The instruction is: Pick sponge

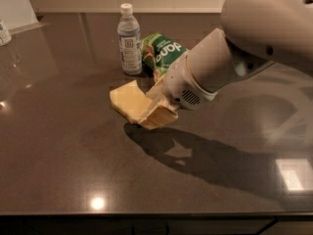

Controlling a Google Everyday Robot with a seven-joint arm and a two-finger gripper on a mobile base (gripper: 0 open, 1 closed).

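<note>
The pale yellow sponge (125, 100) is tilted and hangs a little above the dark counter (58, 146), with its shadow below and to the right. My gripper (150, 114) comes in from the right on the big grey arm (244, 48) and is shut on the sponge's right end. A tan finger pad (161, 116) shows in front of the sponge. The held end of the sponge is hidden by the fingers.
A clear water bottle (129, 39) stands just behind the sponge. A green snack bag (164, 53) lies to its right, partly behind the arm. A small container (4, 32) sits at the far left edge. The counter's front edge (146, 213) runs along the bottom.
</note>
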